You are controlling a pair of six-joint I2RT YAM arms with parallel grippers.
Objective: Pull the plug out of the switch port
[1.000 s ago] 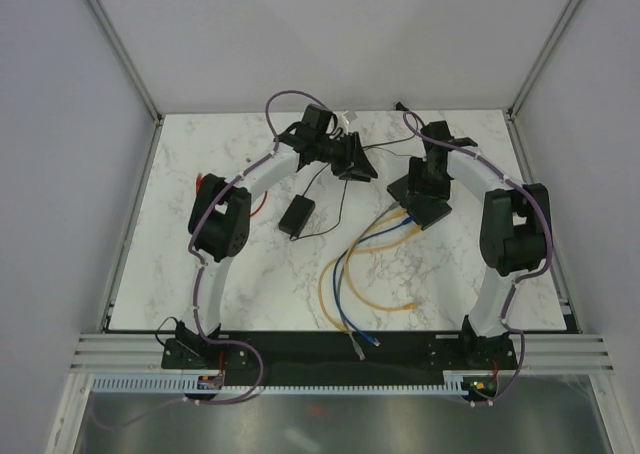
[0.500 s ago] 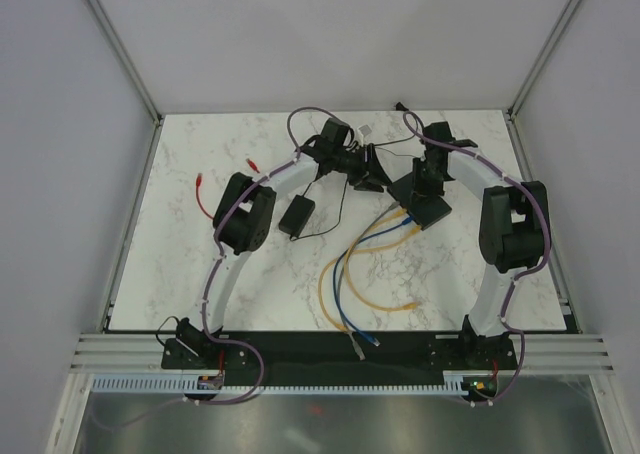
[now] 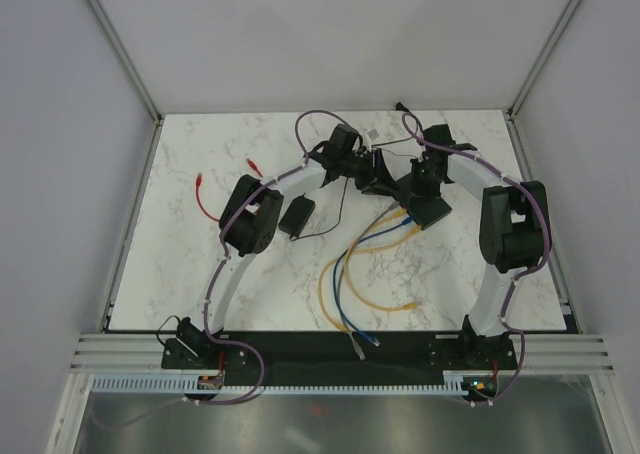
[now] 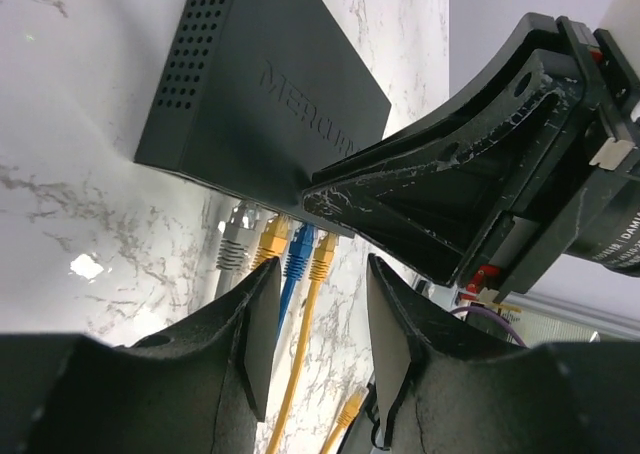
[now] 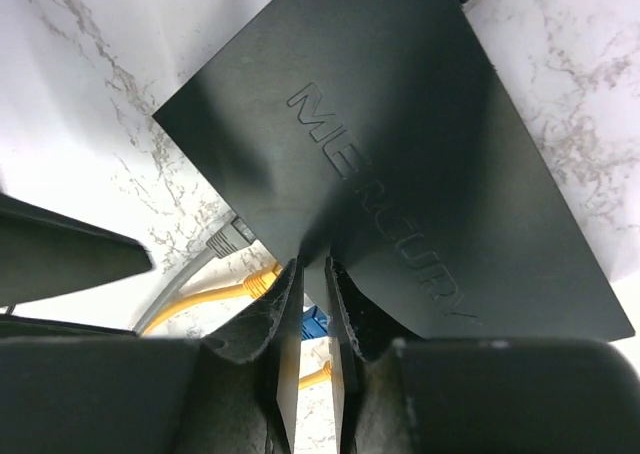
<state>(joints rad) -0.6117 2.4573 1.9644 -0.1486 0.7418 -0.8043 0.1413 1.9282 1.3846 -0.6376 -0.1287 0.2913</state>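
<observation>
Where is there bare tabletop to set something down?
Biggest free patch: near-left, between the left edge of the table and the left arm, nearer than the red cable. Smaller one: near-right, between the yellow cable loop and the right arm. Crowded: back centre, both arms at the switch, power brick beside, cables fanning toward the near edge.

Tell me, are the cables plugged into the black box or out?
Plugged in: a grey plug, a blue plug and two yellow plugs sit seated in the box.
</observation>
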